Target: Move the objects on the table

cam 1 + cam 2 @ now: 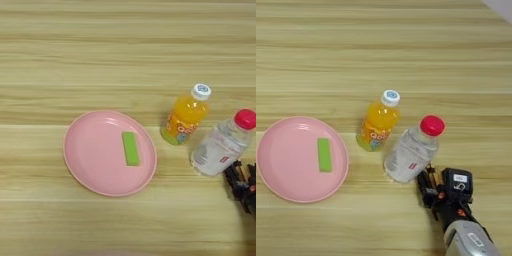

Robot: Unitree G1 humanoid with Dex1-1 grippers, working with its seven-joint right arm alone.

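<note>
Here your gripper (pixel 427 186) sits just beside the clear water bottle (pixel 408 155); grip state unclear; green block (pixel 131 148) lies on pink plate (pixel 90 160)

juice bottle (pixel 183 120): coloured label, print too blurred to read | water bottle (pixel 409 151): white label with a red mark, unreadable | gripper (pixel 427 187): white tag with a dark mark, unreadable
</note>
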